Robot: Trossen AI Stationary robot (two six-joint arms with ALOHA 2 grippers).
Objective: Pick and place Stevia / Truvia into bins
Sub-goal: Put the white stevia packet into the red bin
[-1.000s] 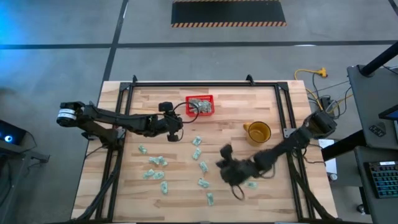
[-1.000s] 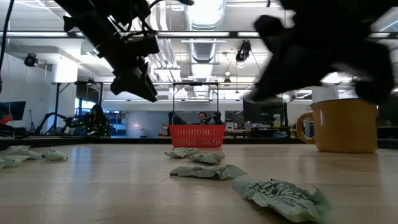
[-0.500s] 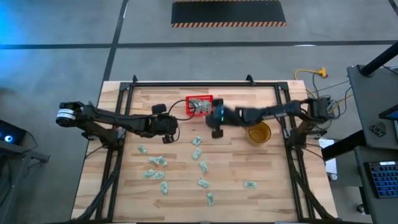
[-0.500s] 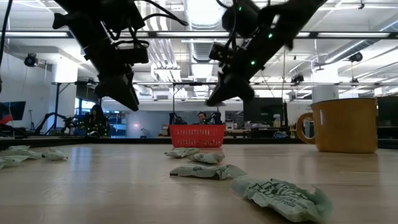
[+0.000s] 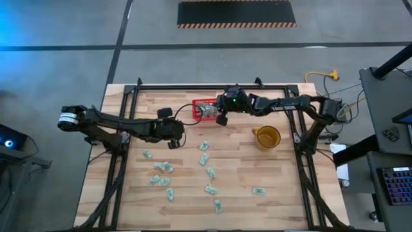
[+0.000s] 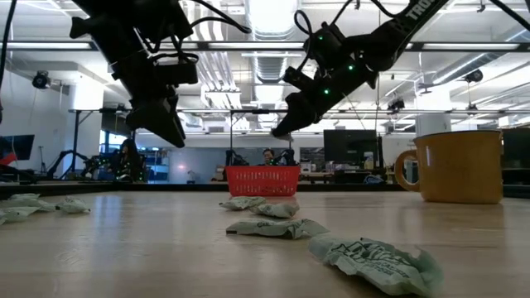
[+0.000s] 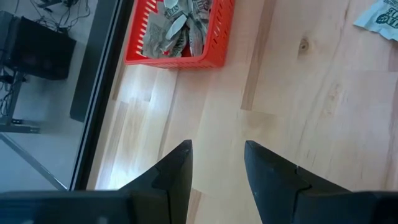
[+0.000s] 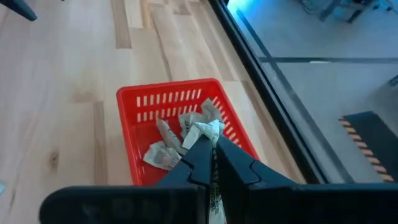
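red basket, from above: the basket (image 5: 207, 109) sits at the far middle of the wooden table (image 5: 270, 177) and already holds a pale heap of sachets.
right gripper, from above: the right gripper (image 5: 222, 118) hangs at the basket's right edge, over its rim.
left gripper, from above: the left gripper (image 5: 172, 143) waits left of the basket and a little nearer the front.
left to do, from above: about a dozen loose packets (image 5: 210, 173) lie scattered in front of the basket, one stray packet (image 5: 259, 191) well off to the right; by my reading the job is under half done.
room, from above: a yellow mug (image 5: 266, 136) stands right of the basket, close under the right arm's reach; the black frame rail (image 5: 199, 87) runs just behind the basket, so little room there.
low view: the basket (image 6: 262, 180) sits far back, the right gripper (image 6: 281, 126) well above it, the left gripper (image 6: 170, 132) high and to its left; crumpled packets (image 6: 277, 228) lie in front of it, open air between the two arms.
left wrist view: the left gripper (image 7: 216, 163) shows its fingers parted with nothing between them, bare wood below, the basket (image 7: 186, 32) ahead beside the table edge.
right wrist view: the right gripper (image 8: 214, 152) is pinched tight on a white sachet (image 8: 206, 131), straight over the basket (image 8: 180, 134); several sachets lie inside it, and the table edge lies just beyond the basket.
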